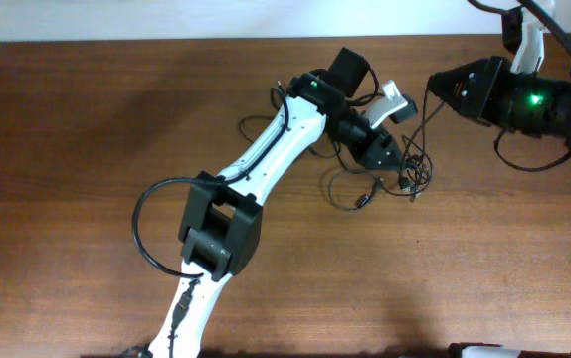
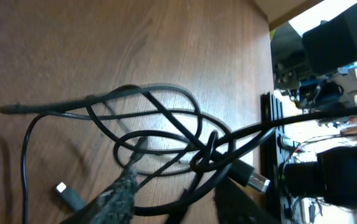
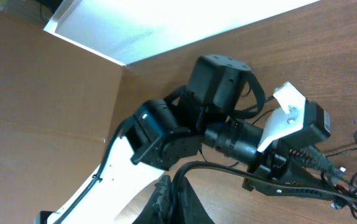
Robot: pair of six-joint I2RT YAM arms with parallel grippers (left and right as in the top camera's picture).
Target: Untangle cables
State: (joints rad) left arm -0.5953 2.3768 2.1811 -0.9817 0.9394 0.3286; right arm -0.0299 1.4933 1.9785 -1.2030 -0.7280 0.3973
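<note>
While right gripper (image 1: 434, 86) is clamped on one strand of the cables (image 2: 206, 152), holding it taut toward its side | left gripper (image 2: 175, 186) partly open above the knot, likely to pin it | tangle lies on the counter (image 1: 87, 119) between both arms

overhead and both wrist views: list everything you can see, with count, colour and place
cables: several, exact count unclear, black, tangled on the table right of centre
plug ends: at least two, dark with silvery tips, at the tangle's edges
table: one, brown wood, under everything
left arm: one, white and black, reaching from the near edge to the tangle
left gripper: one, black, open over the tangle
right arm: one, mostly black, far right corner
right gripper: one, black, shut on a strand of the cables
</note>
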